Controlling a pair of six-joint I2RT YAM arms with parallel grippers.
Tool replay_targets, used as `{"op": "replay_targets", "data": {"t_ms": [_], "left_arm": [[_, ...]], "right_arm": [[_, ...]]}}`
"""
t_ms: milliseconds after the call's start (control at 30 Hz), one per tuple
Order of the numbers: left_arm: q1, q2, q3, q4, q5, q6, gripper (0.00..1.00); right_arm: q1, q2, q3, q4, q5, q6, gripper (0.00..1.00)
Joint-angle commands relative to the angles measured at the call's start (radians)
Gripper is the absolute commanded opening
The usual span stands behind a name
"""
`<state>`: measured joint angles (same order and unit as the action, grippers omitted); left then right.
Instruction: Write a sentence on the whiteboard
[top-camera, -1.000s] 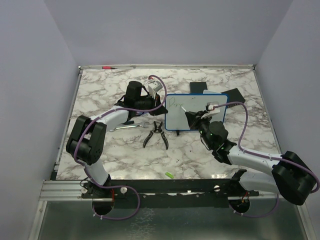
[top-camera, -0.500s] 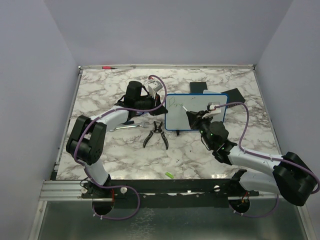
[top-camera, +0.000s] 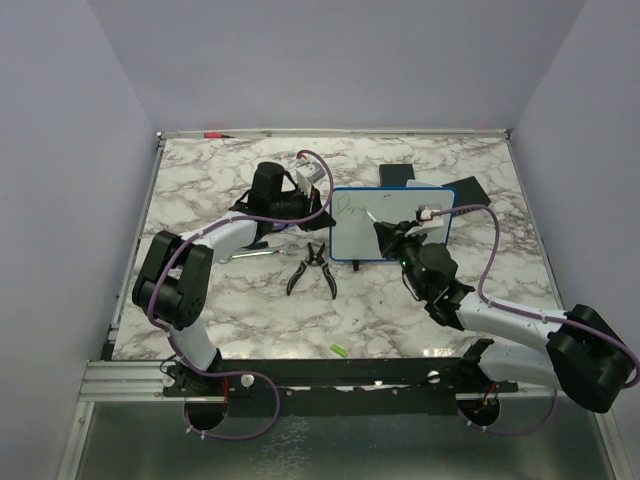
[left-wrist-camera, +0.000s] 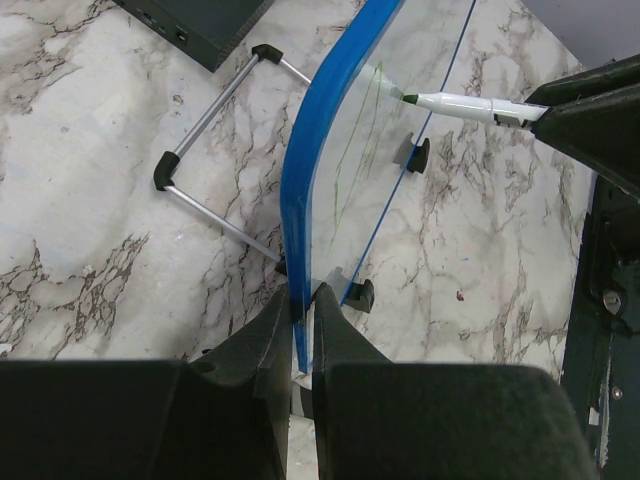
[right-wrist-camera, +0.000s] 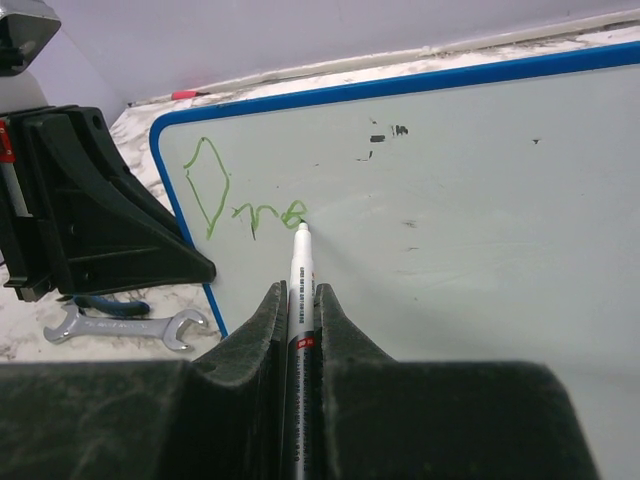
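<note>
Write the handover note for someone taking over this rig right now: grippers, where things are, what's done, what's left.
Left gripper: shut on the blue frame of the whiteboard, at the side nearest that arm.
Right gripper: shut on the marker, its tip touching the board.
Done: the sentence has only its first few green letters, near the board's top left corner.
Left: write the rest; most of the board is blank.

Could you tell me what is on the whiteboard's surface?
A short green scrawl near the whiteboard's left edge, the marker tip at its end, and dark specks. The right end effector hides the lower part.
</note>
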<state>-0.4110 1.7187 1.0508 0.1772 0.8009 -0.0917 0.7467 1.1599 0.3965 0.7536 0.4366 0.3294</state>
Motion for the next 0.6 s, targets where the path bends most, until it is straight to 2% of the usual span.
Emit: {"op": "replay_targets", "data": {"t_ms": [0, 133, 333, 567], "left_arm": [[-0.014, 0.006, 0.0, -0.048, -0.042, 0.029, 0.0], [-0.014, 0.006, 0.001, -0.048, -0.042, 0.029, 0.0], [-0.014, 0.005, 0.001, -0.048, -0.055, 0.026, 0.0], [-0.015, 0.005, 0.002, -0.049, -0.055, 0.026, 0.0]], "right_arm": [[-0.005, -0.008, -0.018, -0.05, 0.083, 0.002, 0.01], [-0.006, -0.012, -0.015, -0.051, 0.069, -0.006, 0.01], [-0.005, -0.086, -0.046, -0.019, -0.047, -0.043, 0.01], [-0.006, -0.153, -0.047, -0.087, 0.016, -0.04, 0.01]]}}
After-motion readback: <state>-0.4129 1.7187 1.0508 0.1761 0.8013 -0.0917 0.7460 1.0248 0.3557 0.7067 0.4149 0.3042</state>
